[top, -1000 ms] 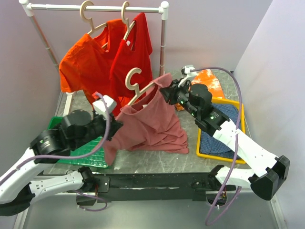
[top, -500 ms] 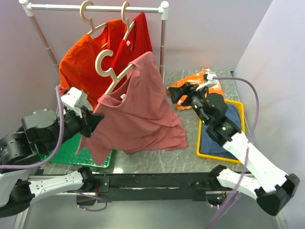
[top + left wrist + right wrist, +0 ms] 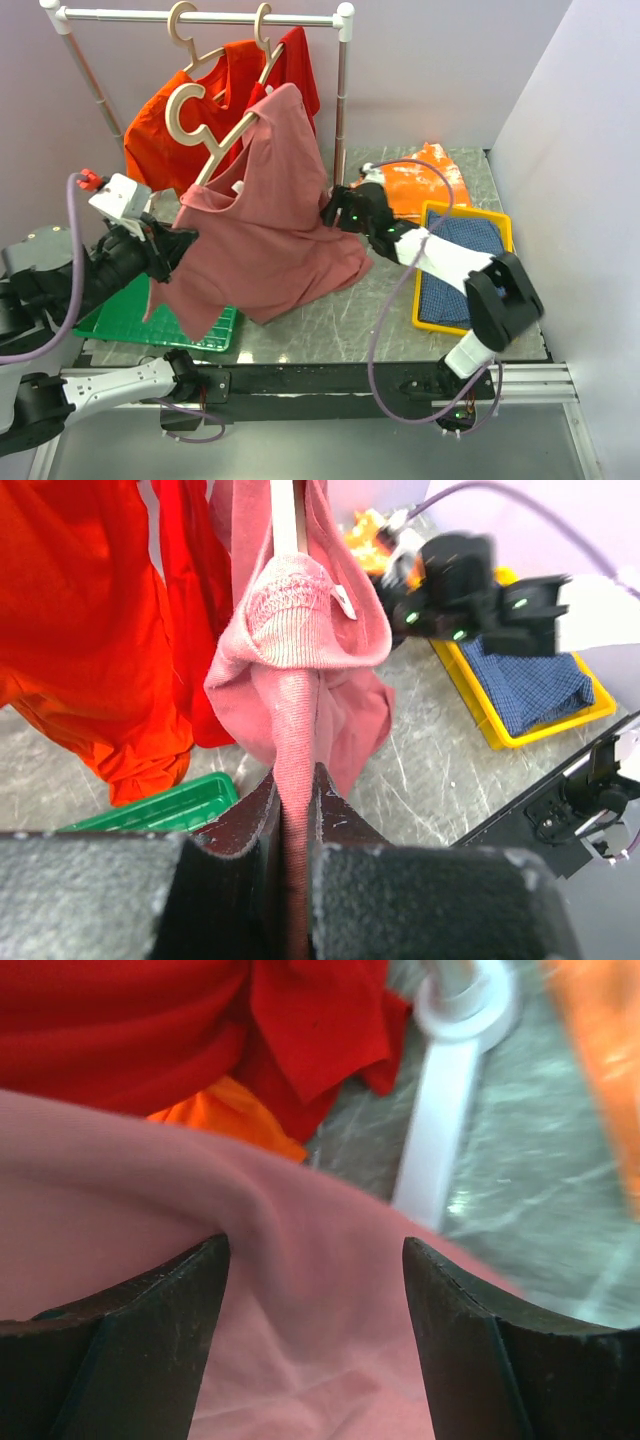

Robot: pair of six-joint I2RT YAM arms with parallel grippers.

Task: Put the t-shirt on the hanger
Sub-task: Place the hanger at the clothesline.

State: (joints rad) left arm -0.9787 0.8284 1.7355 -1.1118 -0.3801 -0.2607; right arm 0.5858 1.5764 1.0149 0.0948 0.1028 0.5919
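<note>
The dusty rose t-shirt [image 3: 275, 225] hangs in the air on the beige hanger [image 3: 222, 150]. The hanger's hook [image 3: 183, 110] is tilted up to the left, below the rail. My left gripper [image 3: 183, 245] is shut on a bunched fold of the shirt at its lower left shoulder. The left wrist view shows that fold pinched in my left gripper [image 3: 297, 780], with the t-shirt [image 3: 300, 630] and hanger arm [image 3: 285, 510] above. My right gripper [image 3: 329, 212] is open at the shirt's right edge. In the right wrist view the t-shirt [image 3: 330, 1360] lies loose in my right gripper [image 3: 315, 1250].
A white rail [image 3: 200, 17] at the back carries an orange t-shirt [image 3: 160, 130] and a red t-shirt [image 3: 297, 70]; its post [image 3: 440, 1110] stands close to my right gripper. A green tray [image 3: 120, 320] sits front left. A yellow tray [image 3: 466, 209] with blue cloth and an orange cloth [image 3: 425, 185] sit right.
My left gripper has lifted the shirt and hanger up and to the left, toward the rail. My right gripper drew back, then moved left and down to the shirt's right edge.
</note>
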